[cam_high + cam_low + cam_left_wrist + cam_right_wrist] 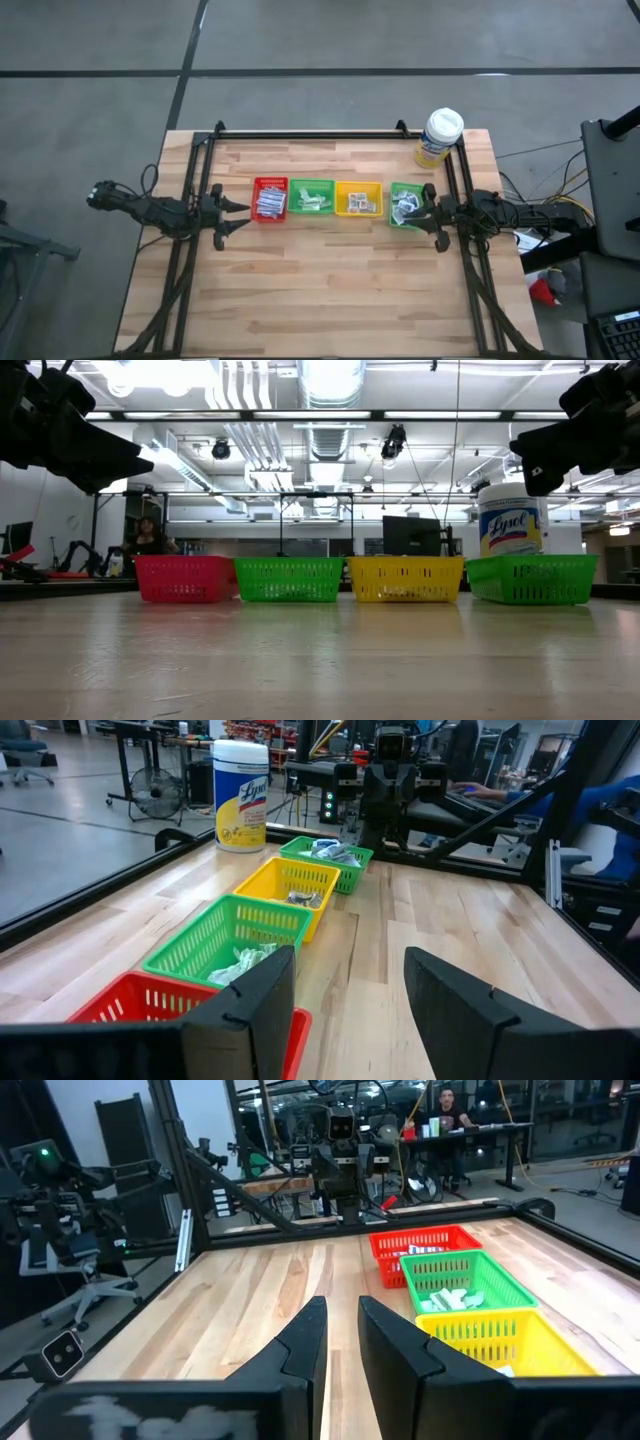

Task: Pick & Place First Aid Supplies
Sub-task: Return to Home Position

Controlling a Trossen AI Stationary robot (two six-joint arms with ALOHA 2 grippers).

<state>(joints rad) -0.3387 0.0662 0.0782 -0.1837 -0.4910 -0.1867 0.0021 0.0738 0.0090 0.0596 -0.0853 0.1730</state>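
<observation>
First aid supplies lie in four small trays in a row across the table's middle. White strips are in the red tray (270, 200). Pale sachets are in a green tray (313, 198). Small squares are in the yellow tray (358, 198). Grey-white packets are in the right green tray (405, 203). My left gripper (240, 216) (350, 990) hovers level just left of the red tray, partly open, with nothing between its fingers. My right gripper (428, 212) (342, 1330) hovers level at the right green tray's right edge. Its fingers stand a narrow gap apart, with nothing between them.
A white-lidded, yellow-labelled wipes tub (440, 135) stands at the far right corner. A black metal frame (310, 133) runs along the far edge and both sides. Bare wood (320, 290) spreads in front of the trays. A person (445, 1100) sits in the room beyond the table.
</observation>
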